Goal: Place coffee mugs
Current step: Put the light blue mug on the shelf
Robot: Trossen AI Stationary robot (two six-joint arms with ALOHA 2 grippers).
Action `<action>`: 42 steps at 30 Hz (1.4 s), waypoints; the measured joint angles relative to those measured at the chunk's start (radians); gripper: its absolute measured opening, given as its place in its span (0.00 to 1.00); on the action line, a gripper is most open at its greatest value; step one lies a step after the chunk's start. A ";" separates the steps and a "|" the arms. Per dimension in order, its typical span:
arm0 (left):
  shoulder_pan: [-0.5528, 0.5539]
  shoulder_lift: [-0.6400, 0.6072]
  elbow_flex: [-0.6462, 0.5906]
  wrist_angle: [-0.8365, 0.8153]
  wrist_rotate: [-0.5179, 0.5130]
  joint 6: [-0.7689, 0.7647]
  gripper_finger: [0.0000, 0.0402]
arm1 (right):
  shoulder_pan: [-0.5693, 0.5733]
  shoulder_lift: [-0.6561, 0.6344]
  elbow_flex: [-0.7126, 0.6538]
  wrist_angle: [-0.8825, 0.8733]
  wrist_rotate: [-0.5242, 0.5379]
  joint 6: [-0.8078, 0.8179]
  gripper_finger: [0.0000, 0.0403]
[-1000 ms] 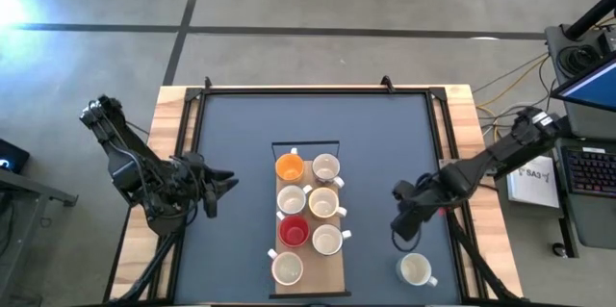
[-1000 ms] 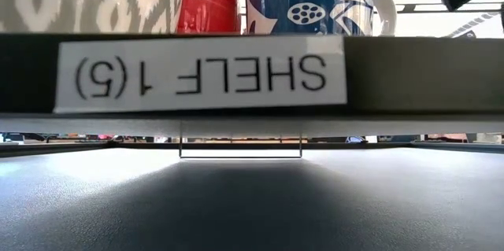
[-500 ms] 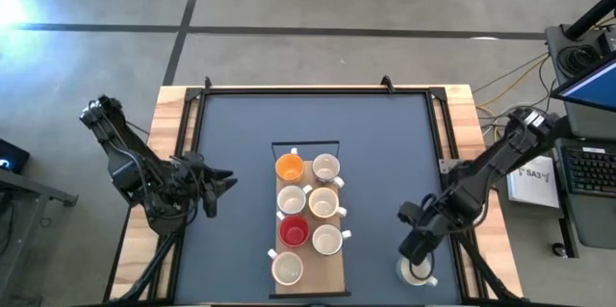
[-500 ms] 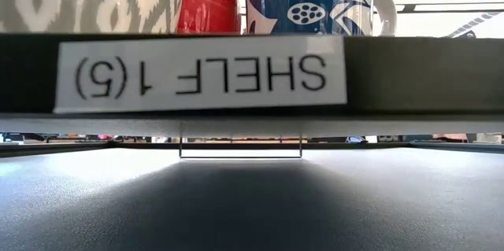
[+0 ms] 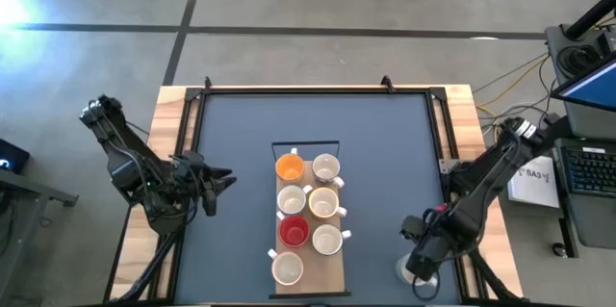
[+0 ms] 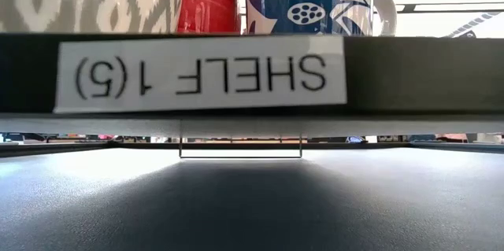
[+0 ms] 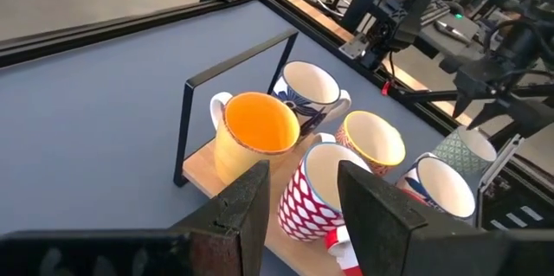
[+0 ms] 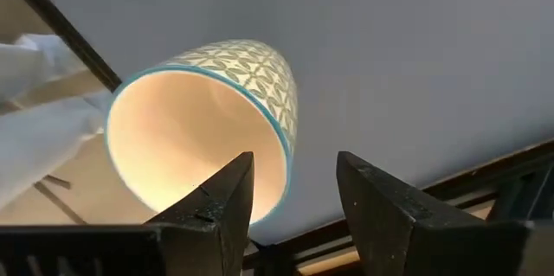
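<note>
Over the last second the right arm has moved a short way toward the near right corner of the dark surface [image 5: 241, 153], and its right gripper [image 5: 421, 267] now sits directly over the lone patterned cream ceramic mug with a teal rim [image 8: 208, 129], hiding most of it in the high view. In the right wrist view the jaws stand open, one finger on each side of the mug's rim, with the wall of the mug in the gap between them; whether either finger touches the ceramic cannot be told, and nothing is gripped yet. The mug stands apart from the others, close to the surface's edge.

The left arm has not moved; the left gripper [image 5: 219, 184] hovers over the left part of the surface, pointing toward the rack, its jaws parted and holding nothing.

The other seven mugs stand in two rows on the narrow wooden board with a thin black wire frame [image 5: 332, 273] at the middle of the surface: the mug with the bright orange inside [image 5: 290, 166] at the far left end, a blue-and-white patterned mug [image 7: 308, 90] beside it, a red-and-white lattice mug [image 7: 320, 185] and a yellow-lined mug [image 7: 370, 138] in front of those, then the red mug [image 5: 293, 232] and two pale ones nearer the front.

In the low view, a dark shelf edge carrying a white label reading "SHELF 1(5)" upside down [image 6: 201, 74] fills the upper part.
</note>
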 joint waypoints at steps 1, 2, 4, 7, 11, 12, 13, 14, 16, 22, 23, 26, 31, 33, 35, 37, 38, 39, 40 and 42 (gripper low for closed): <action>0.000 0.000 0.000 -0.004 0.000 0.000 0.30 | 0.000 0.014 0.005 -0.006 0.000 -0.010 0.39; 0.000 0.000 0.000 -0.005 0.000 0.000 0.30 | 0.000 0.027 0.011 -0.006 0.000 -0.020 0.39; 0.000 -0.001 0.000 -0.005 0.000 0.000 0.30 | 0.000 0.053 0.023 -0.002 -0.001 -0.035 0.39; 0.000 -0.001 0.000 -0.006 -0.001 0.000 0.30 | 0.000 0.088 0.031 -0.004 -0.001 -0.071 0.39; 0.000 -0.001 0.000 -0.011 -0.001 0.000 0.30 | 0.000 0.131 0.019 -0.011 -0.001 -0.102 0.38; 0.000 -0.001 0.000 -0.011 -0.001 0.000 0.30 | 0.000 0.141 0.016 -0.011 -0.001 -0.106 0.38; 0.000 -0.001 0.000 -0.011 -0.001 0.000 0.30 | 0.000 0.150 0.015 -0.010 -0.002 -0.109 0.37; 0.000 -0.001 0.000 -0.011 -0.001 0.000 0.30 | 0.000 0.157 0.014 -0.008 -0.004 -0.115 0.35; 0.000 -0.001 0.000 -0.011 -0.002 0.000 0.30 | 0.000 0.168 0.014 -0.006 -0.017 -0.127 0.29; 0.000 -0.001 0.000 -0.010 -0.001 0.000 0.30 | 0.000 0.172 0.024 0.002 -0.053 -0.149 0.05; 0.000 -0.001 0.000 -0.010 -0.001 0.000 0.30 | 0.000 0.170 0.027 0.004 -0.054 -0.150 0.05; 0.000 -0.001 0.000 -0.010 0.000 0.000 0.30 | -0.007 0.160 0.053 0.004 -0.055 -0.161 0.04; 0.000 -0.001 0.000 -0.010 0.000 0.000 0.30 | -0.047 0.163 0.128 0.008 -0.050 -0.176 0.04; 0.000 -0.001 0.000 -0.010 0.000 0.000 0.30 | -0.069 0.167 0.158 0.010 -0.048 -0.175 0.04; 0.000 -0.002 0.000 -0.010 0.000 0.000 0.30 | -0.091 0.173 0.189 0.004 -0.026 -0.157 0.04; 0.000 -0.003 0.000 -0.010 0.000 0.000 0.30 | -0.114 0.177 0.217 0.007 0.004 -0.135 0.04; 0.000 -0.004 0.000 -0.010 0.000 0.000 0.30 | -0.124 0.179 0.230 0.007 0.019 -0.126 0.04; 0.000 -0.005 0.000 -0.011 0.000 0.000 0.30 | -0.135 0.182 0.240 0.005 0.032 -0.119 0.04; 0.000 -0.006 0.000 -0.012 0.001 0.001 0.30 | -0.145 0.186 0.249 0.004 0.041 -0.112 0.04; 0.000 -0.008 0.000 -0.015 0.001 0.001 0.30 | -0.161 0.193 0.262 0.001 0.054 -0.109 0.04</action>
